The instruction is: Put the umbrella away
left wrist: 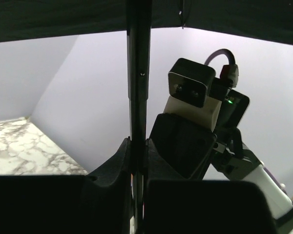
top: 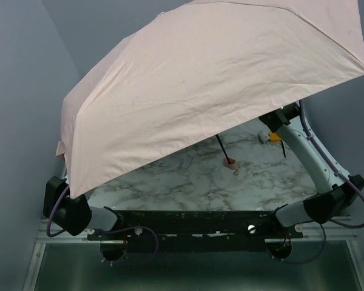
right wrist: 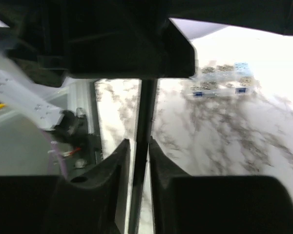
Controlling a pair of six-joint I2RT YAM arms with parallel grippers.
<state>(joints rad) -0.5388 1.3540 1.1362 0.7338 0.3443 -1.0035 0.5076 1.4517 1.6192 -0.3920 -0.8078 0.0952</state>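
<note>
Clamping the shaft, the left gripper has both fingers pressed against the thin dark rod, with no gap showing. The right gripper straddles the same rod, its fingers very close on either side. A sliver of light shows beside the rod, so I cannot tell whether it is pinching or just loose around it.

The umbrella stands fully open, and from above its pink canopy hides both grippers and much of the desk. The rod slants from the small handle, low over the marble, up and back into the canopy. Whether the handle touches the desk I cannot tell.

In each wrist view the rod runs straight through the fingers, its long axis crossing the grip. Both arms are at the rod, the right wrist just beside the left. Closing the canopy will likely mean one gripper holding firm while the other slides along that axis.
</note>
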